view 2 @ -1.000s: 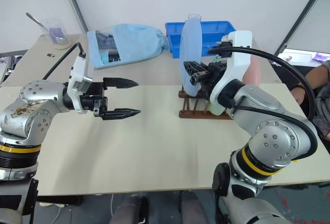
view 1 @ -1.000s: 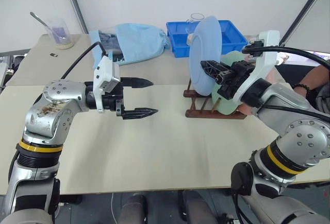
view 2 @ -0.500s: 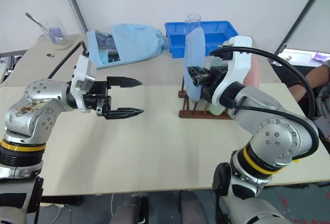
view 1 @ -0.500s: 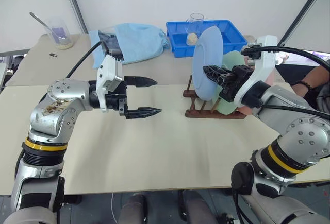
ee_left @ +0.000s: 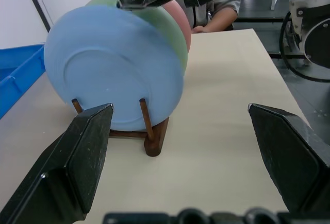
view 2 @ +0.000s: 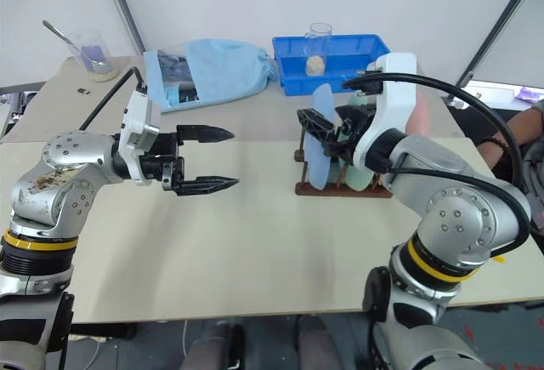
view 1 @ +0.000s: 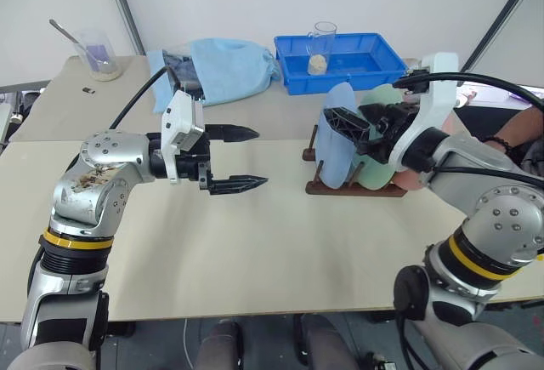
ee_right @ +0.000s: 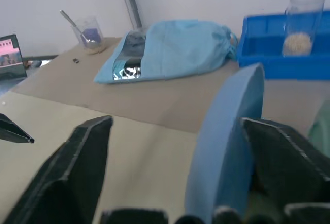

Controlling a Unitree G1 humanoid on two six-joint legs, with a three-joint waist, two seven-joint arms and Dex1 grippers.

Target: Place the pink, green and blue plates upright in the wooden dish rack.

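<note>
At the far left of the table (view 1: 255,259) a clear cup (view 1: 96,54) holding a spoon is seen; no printed label can be read on it. Next, the left gripper (view 1: 242,158) is held above the bare tabletop, pointing toward the rack, its two black fingers spread wide with nothing between them. Behind it a light blue drawstring bag (view 1: 223,68) lies on the table; its contents carry markings too small to read. A bright blue tray (view 1: 374,55) with a clear cup of pale granules (view 1: 320,45) is seen at the back.

Right of centre, the wooden dish rack (view 1: 350,185) stands on the table. The blue plate (ee_left: 113,74) stands upright between its front pegs, with the green plate (ee_left: 172,33) directly behind it and the pink plate (ee_left: 181,20) behind that, all three on edge. The right gripper (view 1: 361,123) is positioned at the top rim of the blue plate, one finger on either side of it; its fingers are spread apart and are not seen pressing on the plate. A person's arm (view 1: 514,145) is seen at the far right edge.

No brand or writing is legible anywhere.
</note>
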